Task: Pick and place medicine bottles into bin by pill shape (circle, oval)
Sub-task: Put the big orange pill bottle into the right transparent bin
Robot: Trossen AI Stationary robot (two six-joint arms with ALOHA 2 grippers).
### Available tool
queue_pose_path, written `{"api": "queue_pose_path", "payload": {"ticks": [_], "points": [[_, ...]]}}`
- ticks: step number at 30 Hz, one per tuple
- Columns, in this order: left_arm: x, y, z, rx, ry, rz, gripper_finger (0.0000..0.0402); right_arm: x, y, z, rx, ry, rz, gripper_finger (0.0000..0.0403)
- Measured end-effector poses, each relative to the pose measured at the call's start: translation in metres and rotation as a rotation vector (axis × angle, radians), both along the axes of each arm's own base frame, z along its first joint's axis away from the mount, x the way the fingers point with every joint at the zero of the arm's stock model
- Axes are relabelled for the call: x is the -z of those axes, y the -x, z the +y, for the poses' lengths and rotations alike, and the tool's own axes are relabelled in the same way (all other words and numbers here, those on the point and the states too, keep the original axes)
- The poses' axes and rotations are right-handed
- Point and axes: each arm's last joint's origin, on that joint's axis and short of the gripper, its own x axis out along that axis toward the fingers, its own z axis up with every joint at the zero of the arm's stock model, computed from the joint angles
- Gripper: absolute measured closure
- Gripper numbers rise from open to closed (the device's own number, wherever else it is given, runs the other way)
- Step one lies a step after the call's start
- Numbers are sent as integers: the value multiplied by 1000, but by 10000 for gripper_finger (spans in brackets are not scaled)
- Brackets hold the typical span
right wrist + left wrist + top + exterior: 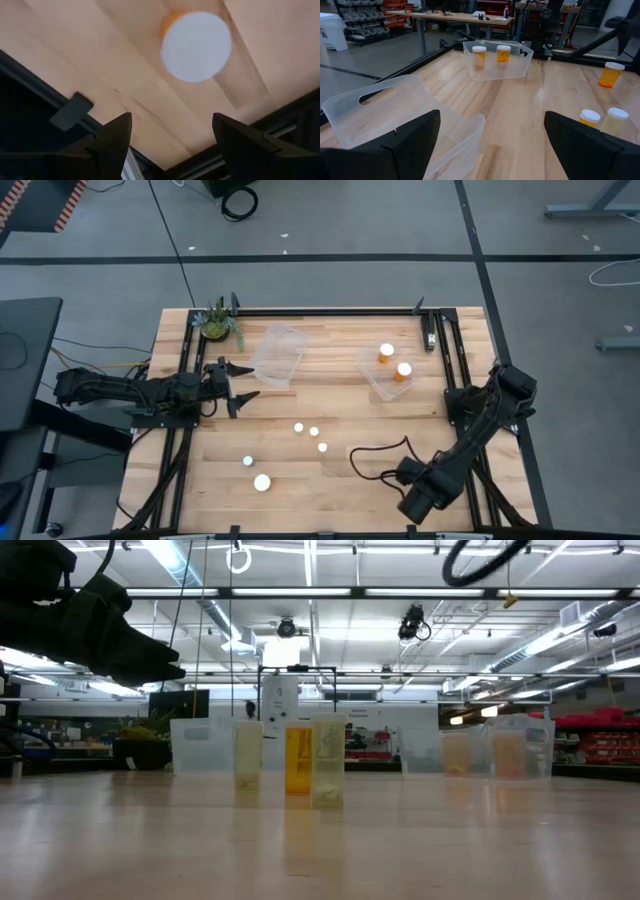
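Several medicine bottles stand loose on the wooden table, white caps up: three mid-table (314, 432) and two nearer the front left (262, 482). Two orange ones (403, 370) stand in the right clear bin (372, 378). My right gripper (172, 120) hangs open, pointing down, near the table's front right (418, 502). Under it stands another orange bottle with a white cap (196, 46), beyond the fingertips and untouched; the arm hides it in the high view. My left gripper (250, 380) waits open at the table's left, beside the left bin (278, 355).
A small green potted plant (216, 323) stands at the far left corner. The left bin (395, 115) holds nothing that I can see. A black cable (375, 460) loops over the table beside the right arm. Dark frame rails (35, 85) run along the table's edge near my right gripper.
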Motion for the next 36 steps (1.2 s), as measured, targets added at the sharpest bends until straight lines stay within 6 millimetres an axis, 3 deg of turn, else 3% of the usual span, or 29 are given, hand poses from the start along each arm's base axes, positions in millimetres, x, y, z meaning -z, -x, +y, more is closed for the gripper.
{"api": "queue_pose_path", "payload": {"ticks": [7,11,27,36], "points": [[0,0,0,0,0,0,33,39,8,-7,-3,-25,8,118],[0,0,0,-1,0,1,33,51,11,-18,-5,8,41,118],[0,0,0,0,0,1,33,54,-21,-50,-97,-21,-18,118],[0,0,0,0,0,1,33,54,-26,-56,-101,-63,4,131]]}}
